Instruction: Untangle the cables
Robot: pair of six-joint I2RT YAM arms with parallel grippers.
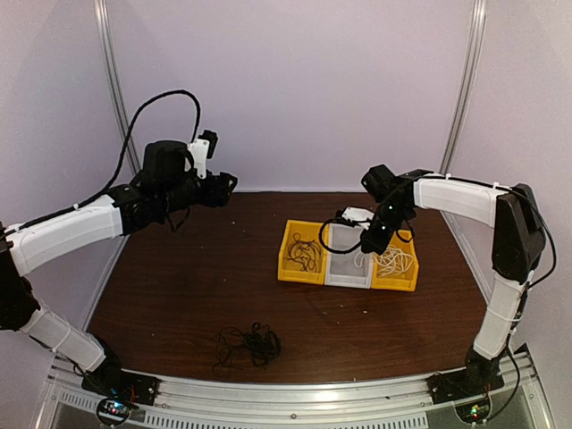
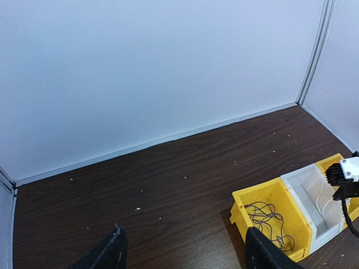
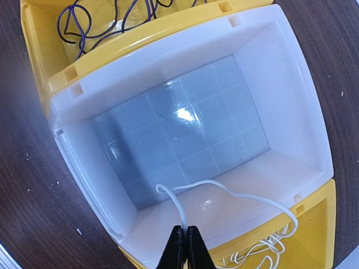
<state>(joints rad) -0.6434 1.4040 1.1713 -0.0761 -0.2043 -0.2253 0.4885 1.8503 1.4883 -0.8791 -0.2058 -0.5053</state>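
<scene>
Looking down from the top camera, the left fingers point(image 1: 223, 185) hang high over the far left of the bench point(image 1: 179, 295), well apart from every cable. Whether they are spread cannot be told from here. The right fingers point(image 1: 376, 235) sit low over a row of three bins, above the white bin point(image 1: 349, 268) that stands between the left yellow bin point(image 1: 288, 259) and the right yellow bin point(image 1: 398, 284). A dark cable point(image 1: 305, 254) lies in the left yellow bin, and a white cable point(image 1: 393, 262) is heaped in the right one. A black tangle point(image 1: 248, 345) lies on the bench near the front edge, far from both arms.

From the left wrist, the left fingers point(image 2: 111, 252) stand wide apart with nothing between them, only bare bench point(image 2: 168, 179) below. The left yellow bin point(image 2: 241, 216) with its dark cable point(image 2: 269, 221) lies off to the right, past the right-hand finger.

From the right wrist, the right fingers point(image 3: 180, 252) are pressed together, pinching a strand of the white cable point(image 3: 224, 186). From the tips the strand runs into the white bin point(image 3: 168, 61), arcs across its floor and crosses the rim into the right yellow bin point(image 3: 314, 235). The dark cable point(image 3: 73, 17) shows in the left yellow bin point(image 3: 33, 39) at the top.
</scene>
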